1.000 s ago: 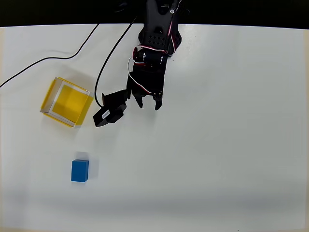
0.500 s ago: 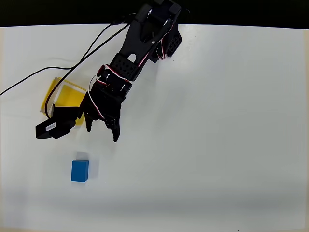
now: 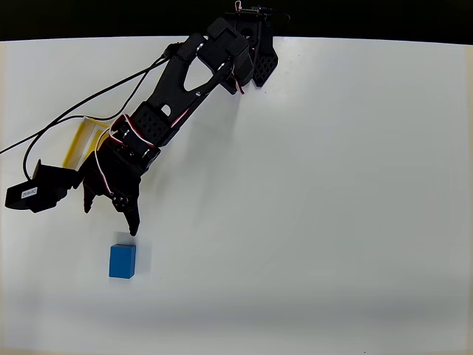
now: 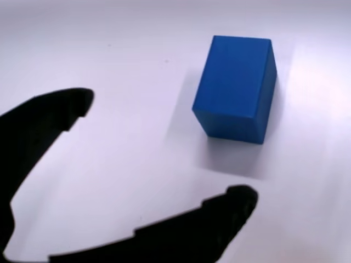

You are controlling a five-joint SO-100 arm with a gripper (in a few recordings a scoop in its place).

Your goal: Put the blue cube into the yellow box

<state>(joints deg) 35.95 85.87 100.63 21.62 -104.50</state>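
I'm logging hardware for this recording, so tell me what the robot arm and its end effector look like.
The arm is matte black, built of blocky segments with perforated plates. Red and white wires loop over its joints, and thin black cables trail across the white table. The end effector has two black tapered fingers with stepped inner edges. A black box beside it bears a small white label.

I see a plain white table (image 3: 332, 185). A small blue cube (image 3: 122, 261) sits on it just below the tips of the gripper (image 3: 109, 214). A yellow box (image 3: 80, 140) rests on it above the gripper, partly hidden by the arm. A black cable (image 3: 70, 118) trails beside the box.
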